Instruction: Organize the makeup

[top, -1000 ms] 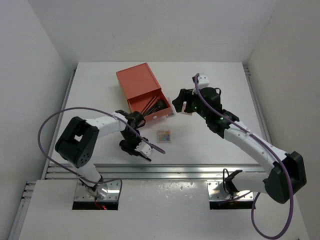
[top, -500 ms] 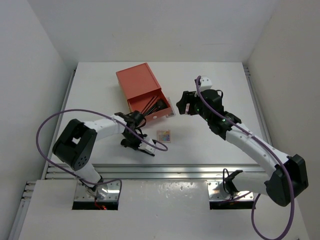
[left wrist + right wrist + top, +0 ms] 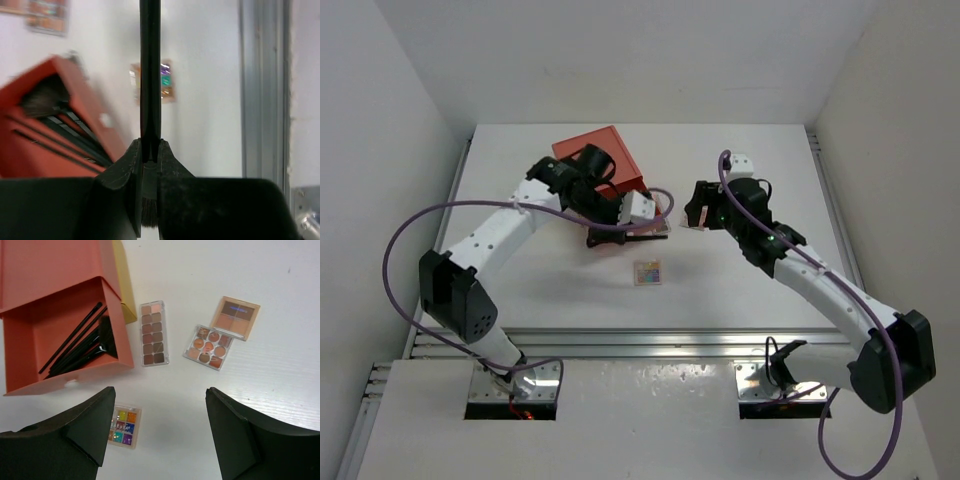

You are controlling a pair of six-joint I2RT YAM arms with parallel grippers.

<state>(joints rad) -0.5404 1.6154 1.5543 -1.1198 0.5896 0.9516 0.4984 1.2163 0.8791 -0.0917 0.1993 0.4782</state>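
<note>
My left gripper [image 3: 623, 228] is shut on a black makeup brush [image 3: 150, 75], held just beside the open orange drawer [image 3: 47, 130]; its bristles show between the jaws. The drawer [image 3: 65, 347] holds several black brushes and thin sticks [image 3: 80, 350]. My right gripper [image 3: 160, 440] is open and empty, hovering above the table right of the box [image 3: 692, 215]. Below it lie a long brown palette [image 3: 153, 333], a round-pan palette [image 3: 208, 346], an orange-brown palette [image 3: 235, 317] and a multi-coloured palette [image 3: 123, 426], which also shows in the top view [image 3: 647, 272].
The orange box [image 3: 595, 165] stands at the back left of centre, with its orange lower drawer [image 3: 125, 285] poking out. A metal rail [image 3: 640, 340] runs along the table's near edge. White walls close in both sides.
My left arm has swung from the table's front up to the orange box, carrying the brush. My right gripper has drifted slightly right, away from the drawer.
</note>
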